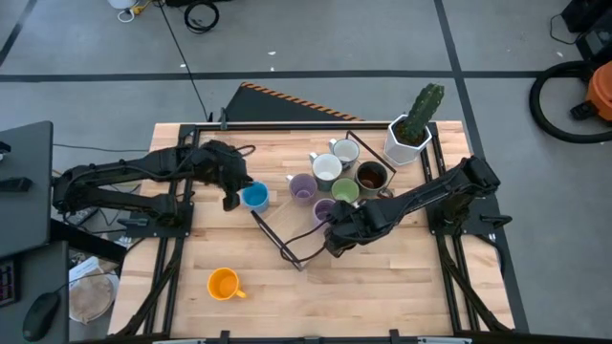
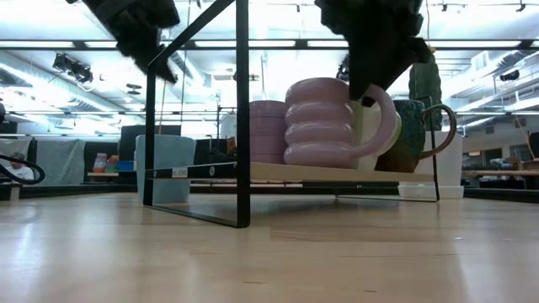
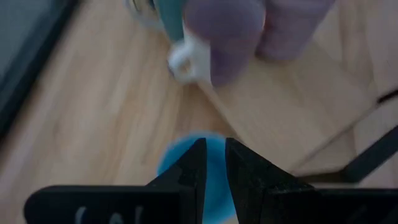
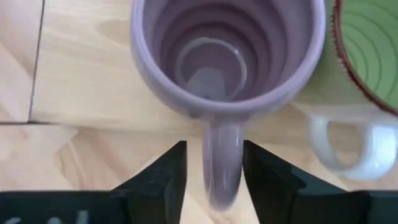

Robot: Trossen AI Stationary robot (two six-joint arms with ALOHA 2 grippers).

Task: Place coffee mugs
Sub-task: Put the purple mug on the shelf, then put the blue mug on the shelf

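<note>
Overhead, a thin black-framed rack (image 1: 287, 250) with a pale wooden shelf stands at centre frame on the wooden table (image 1: 382, 296). Clustered on it are two lilac mugs (image 1: 303, 187), two white mugs (image 1: 327, 168), a green mug (image 1: 345, 192) and a dark brown mug (image 1: 371, 176). A white faceted pot (image 1: 405, 143) with a cactus sits at the upper right of the cluster.

The right gripper (image 4: 213, 177) hovers over the nearer lilac mug (image 4: 227, 59); its fingers (image 4: 166, 180) stand narrowly apart on either side of the mug's handle (image 4: 221, 168), and contact cannot be judged.

The left gripper (image 3: 212, 171), left of centre, is nearly closed, well above the blue mug (image 1: 254, 197), just left of the rack.

An orange mug (image 1: 224, 284) stands alone at the lower left, well apart from the rest.
</note>
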